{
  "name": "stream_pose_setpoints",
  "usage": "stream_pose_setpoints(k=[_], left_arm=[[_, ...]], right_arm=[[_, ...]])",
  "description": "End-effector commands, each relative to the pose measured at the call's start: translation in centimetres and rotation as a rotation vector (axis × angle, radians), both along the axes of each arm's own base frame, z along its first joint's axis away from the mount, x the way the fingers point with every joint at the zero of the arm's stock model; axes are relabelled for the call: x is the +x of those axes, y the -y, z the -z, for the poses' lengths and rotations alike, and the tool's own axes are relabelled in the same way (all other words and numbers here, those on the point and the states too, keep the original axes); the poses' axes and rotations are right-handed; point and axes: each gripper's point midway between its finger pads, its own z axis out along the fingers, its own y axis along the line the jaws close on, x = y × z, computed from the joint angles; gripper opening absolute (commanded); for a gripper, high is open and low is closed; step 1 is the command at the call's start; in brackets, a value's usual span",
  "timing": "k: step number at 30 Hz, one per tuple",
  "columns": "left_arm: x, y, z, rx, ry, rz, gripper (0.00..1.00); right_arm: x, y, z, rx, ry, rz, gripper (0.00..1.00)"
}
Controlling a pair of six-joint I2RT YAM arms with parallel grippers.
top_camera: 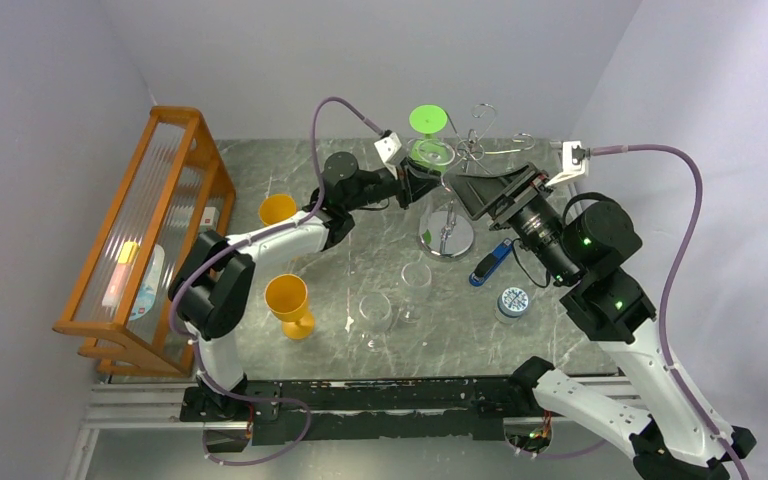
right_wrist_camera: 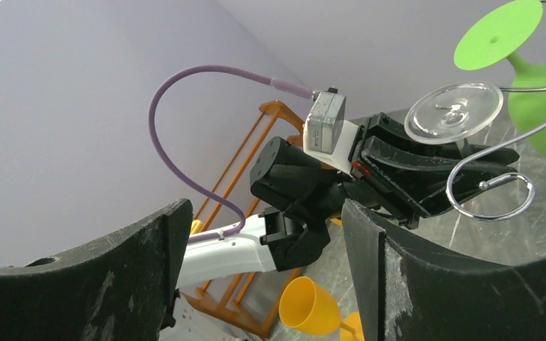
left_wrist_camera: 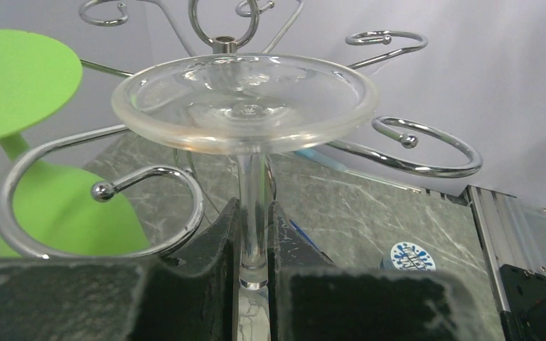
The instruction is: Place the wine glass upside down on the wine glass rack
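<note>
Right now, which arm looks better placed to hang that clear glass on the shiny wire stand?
The left arm: the left gripper is shut on the stem of the clear wine glass, foot up, beside the curled arms of the wine glass rack. The right gripper is open, holding nothing.

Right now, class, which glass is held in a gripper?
The clear upside-down glass, its stem pinched in the left gripper. The green glass hangs on the rack; the yellow glasses and other clear glasses stand on the table.
</note>
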Motion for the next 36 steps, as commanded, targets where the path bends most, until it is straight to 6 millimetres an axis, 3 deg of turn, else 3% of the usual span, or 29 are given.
stream_pose_setpoints(k=[1,10,23,36], left_arm=[[0.9,0.5,-2.3,-0.052,0.103,-0.035,0.05],[2.5,0.3,-0.6,-0.058,0.072,-0.11,0.05],[4.6,-1.6,-1.1,-0.127,0.066,-0.281,0.05],[4.5,-3.2,-1.9,-0.18,0.095,-0.35,0.05]], right_arm=[[-0.2,-0.1,-0.3,0.023,0.013,-0.012,0.8],[-0.4,-0.7,0.5,0.041,0.003,-0.047,0.8],[-0.4,-1.3,1.0,0.052,-0.006,-0.073,0.8],[-0.4,-1.1,1.5,0.043,-0.015,-0.062,0.78]])
